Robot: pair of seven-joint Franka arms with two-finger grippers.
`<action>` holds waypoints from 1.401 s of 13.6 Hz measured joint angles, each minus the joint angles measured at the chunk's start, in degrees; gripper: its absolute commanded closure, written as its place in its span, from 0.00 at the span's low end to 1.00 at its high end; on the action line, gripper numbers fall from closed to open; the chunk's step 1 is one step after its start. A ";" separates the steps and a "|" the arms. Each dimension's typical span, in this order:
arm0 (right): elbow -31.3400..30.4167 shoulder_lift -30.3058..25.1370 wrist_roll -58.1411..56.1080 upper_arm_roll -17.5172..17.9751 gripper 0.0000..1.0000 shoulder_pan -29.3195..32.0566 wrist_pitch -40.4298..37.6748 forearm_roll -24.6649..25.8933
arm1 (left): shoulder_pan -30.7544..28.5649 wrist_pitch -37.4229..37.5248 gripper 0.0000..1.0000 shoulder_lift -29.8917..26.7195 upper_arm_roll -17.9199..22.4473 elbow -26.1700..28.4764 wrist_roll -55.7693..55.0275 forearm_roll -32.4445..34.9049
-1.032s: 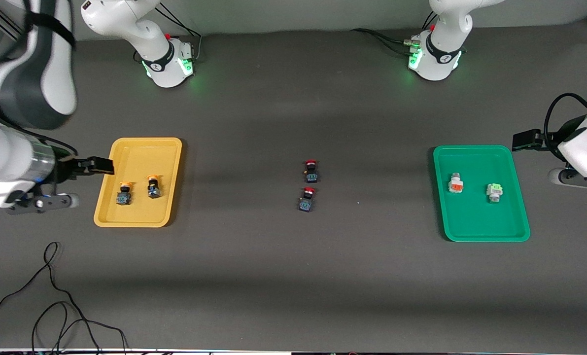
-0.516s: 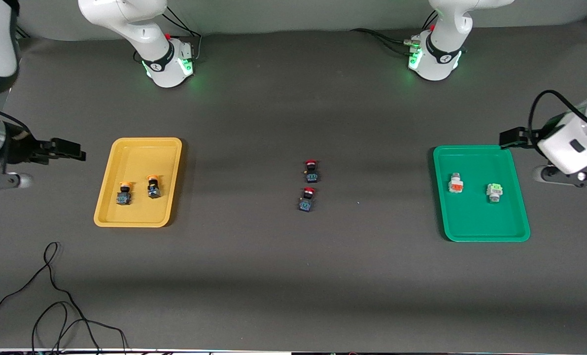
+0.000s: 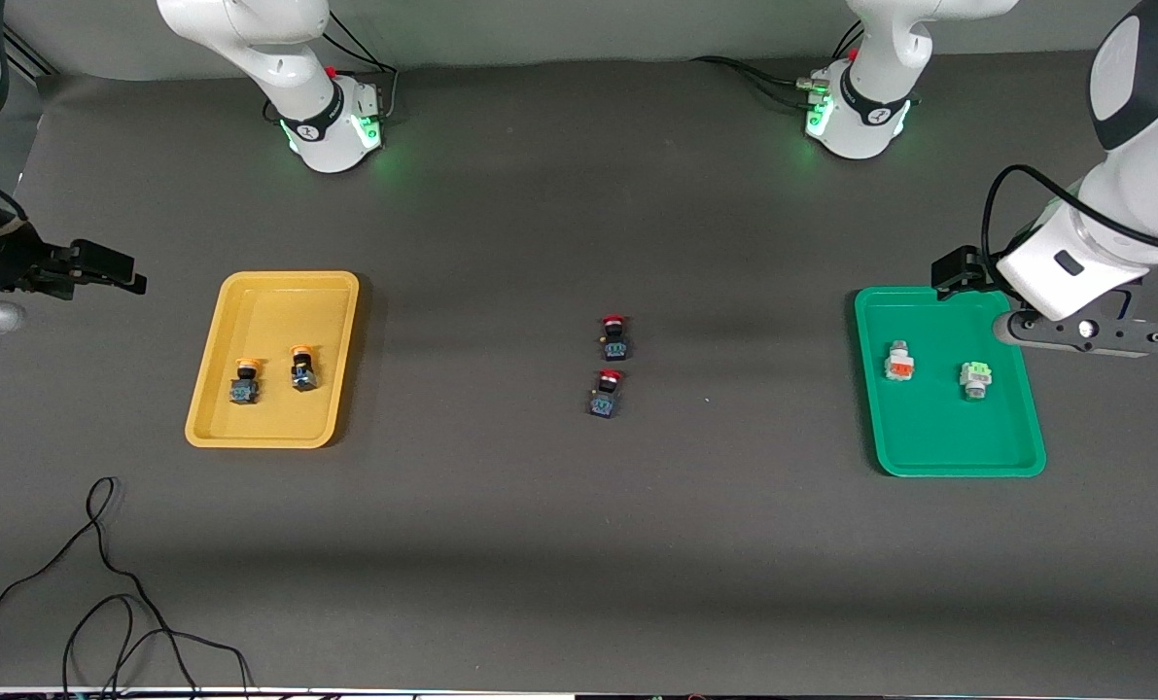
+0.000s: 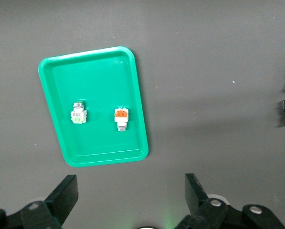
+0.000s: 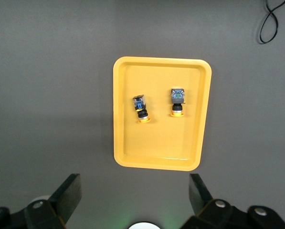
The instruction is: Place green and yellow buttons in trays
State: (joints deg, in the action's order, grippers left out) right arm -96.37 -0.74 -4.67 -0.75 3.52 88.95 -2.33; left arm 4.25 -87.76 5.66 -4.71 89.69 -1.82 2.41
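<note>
Two yellow-capped buttons (image 3: pixel 244 381) (image 3: pixel 302 369) lie in the yellow tray (image 3: pixel 287 301). They also show in the right wrist view (image 5: pixel 141 107) (image 5: pixel 177 99), in that tray (image 5: pixel 156 152). The green-faced white button (image 3: pixel 974 377) lies in the green tray (image 3: pixel 938 437). It also shows in the left wrist view (image 4: pixel 78 114), in that tray (image 4: pixel 104 138). My left gripper (image 4: pixel 131 183) is open and empty, high over the table beside the green tray. My right gripper (image 5: pixel 135 183) is open and empty, high over the table beside the yellow tray.
A white button with an orange face (image 3: pixel 897 362) also lies in the green tray. Two dark buttons with red caps (image 3: pixel 614 336) (image 3: pixel 606 393) lie mid-table. A black cable (image 3: pixel 102 583) lies near the front edge at the right arm's end.
The right arm has drawn away from the yellow tray toward its end of the table. The left arm has moved in toward the green tray. No button has moved.
</note>
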 measured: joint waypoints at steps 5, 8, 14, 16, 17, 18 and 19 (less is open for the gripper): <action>0.37 -0.57 0.23 0.40 0.00 -0.03 0.78 1.36 | -0.17 -0.09 0.00 0.01 0.76 0.08 0.03 -0.20; 0.53 -0.57 0.24 0.47 0.00 -0.37 0.83 1.48 | -0.42 -0.28 0.00 0.01 0.87 0.19 0.03 -0.21; 1.11 -0.57 0.31 0.49 0.00 -0.46 0.87 1.53 | -0.46 -0.49 0.00 0.02 0.90 0.50 0.03 -0.22; 1.14 -0.56 0.37 0.49 0.00 -0.46 0.87 1.54 | -0.47 -0.49 0.00 0.02 0.90 0.52 0.03 -0.22; 1.15 -0.56 0.38 0.49 0.00 -0.46 0.87 1.54 | -0.47 -0.49 0.00 0.02 0.90 0.52 0.03 -0.22; 1.15 -0.56 0.39 0.49 0.00 -0.47 0.87 1.55 | -0.47 -0.49 0.00 0.02 0.90 0.53 0.03 -0.22; 1.15 -0.56 0.39 0.49 0.00 -0.48 0.87 1.55 | -0.47 -0.49 0.00 0.02 0.90 0.53 0.03 -0.22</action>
State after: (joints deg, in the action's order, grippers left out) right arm -95.22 -1.30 -4.28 -0.26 3.04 89.82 -0.78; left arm 3.79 -88.25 5.68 -3.82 90.22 -1.79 2.19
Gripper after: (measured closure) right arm 0.000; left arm 0.000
